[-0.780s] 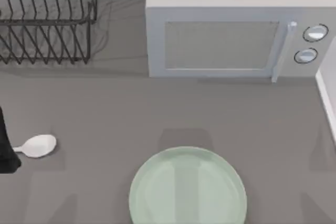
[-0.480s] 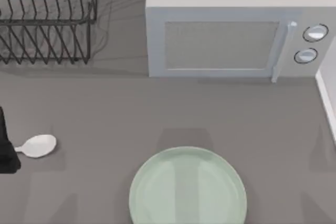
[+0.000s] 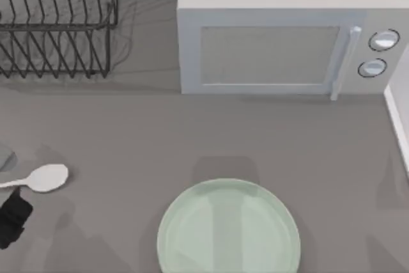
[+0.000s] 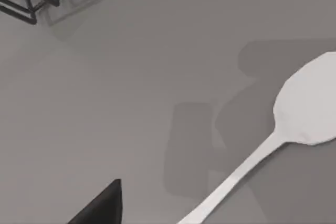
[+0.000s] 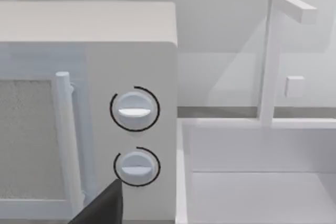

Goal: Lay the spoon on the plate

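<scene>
The left end effector (image 3: 13, 218) sits beside the spoon (image 3: 45, 178); its opening I cannot tell. A misaligned descent could knock the spoon's handle farther from the plate (image 3: 228, 228).

The spoon (image 3: 45, 178) is glossy white, the plate (image 3: 229, 228) a pale mint green with a soft sheen. The bench (image 3: 192, 132) is plain mid grey. The microwave (image 3: 287, 36) is light grey with a speckled door panel; the wire rack (image 3: 57, 23) is black. The left gripper (image 3: 13, 217) is black.
</scene>
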